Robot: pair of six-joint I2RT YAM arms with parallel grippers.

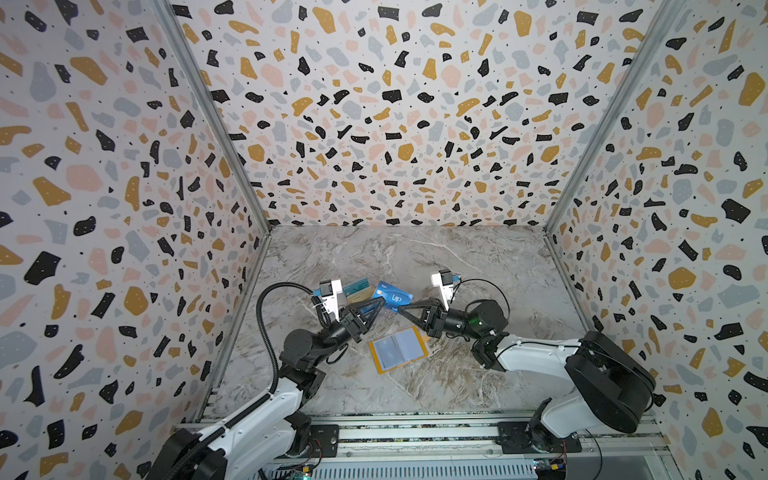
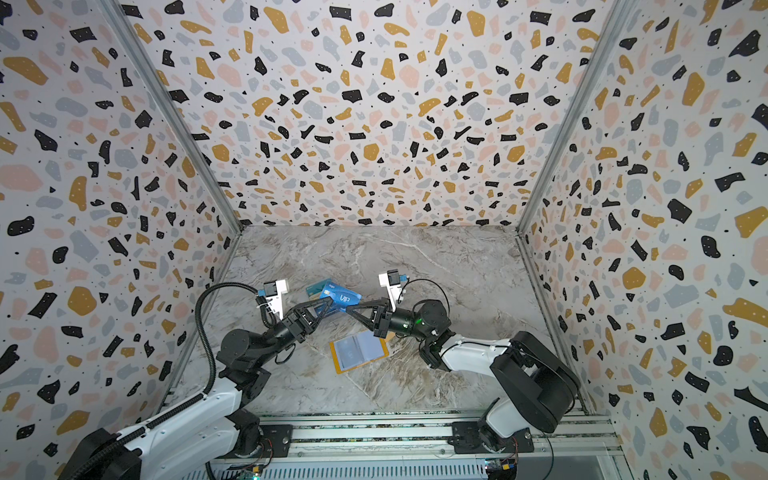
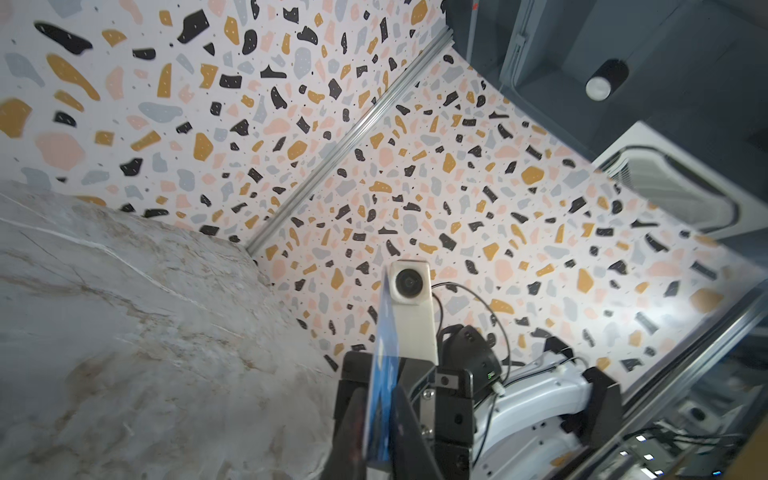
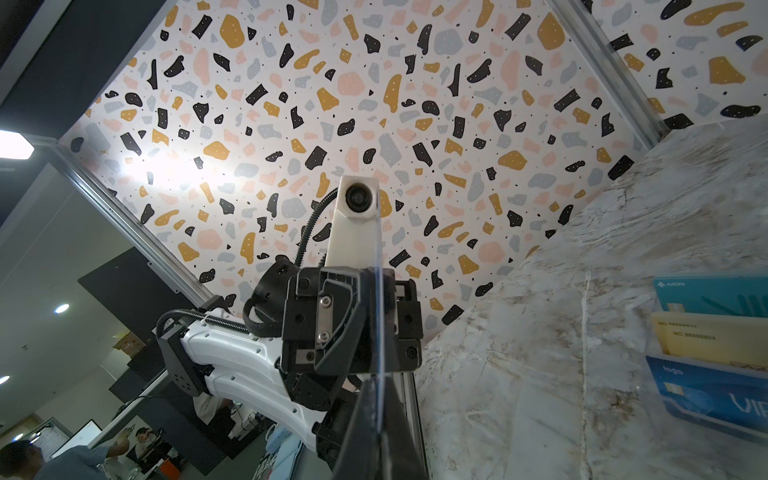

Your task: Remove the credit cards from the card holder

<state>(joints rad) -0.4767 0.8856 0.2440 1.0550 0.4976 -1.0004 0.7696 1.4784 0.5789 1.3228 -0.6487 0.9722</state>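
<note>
Blue VIP card (image 1: pixel 397 296), lower edge masked where right gripper (image 1: pixel 400 308) clamps shut on it and left gripper (image 1: pixel 381 300), grip indeterminate, meets it, aloft at 12 o'clock of open card holder (image 1: pixel 399 348).

In both top views the light blue card (image 1: pixel 395 298) (image 2: pixel 344 298) reads "VIP", with a small "logo" at its 10 o'clock corner. In the right wrist view the dark blue card (image 4: pixel 706 395) shows "logo" and a cut-off "VI". The beige card (image 4: pixel 706 338) shows "NO" and blurred digits.
</note>
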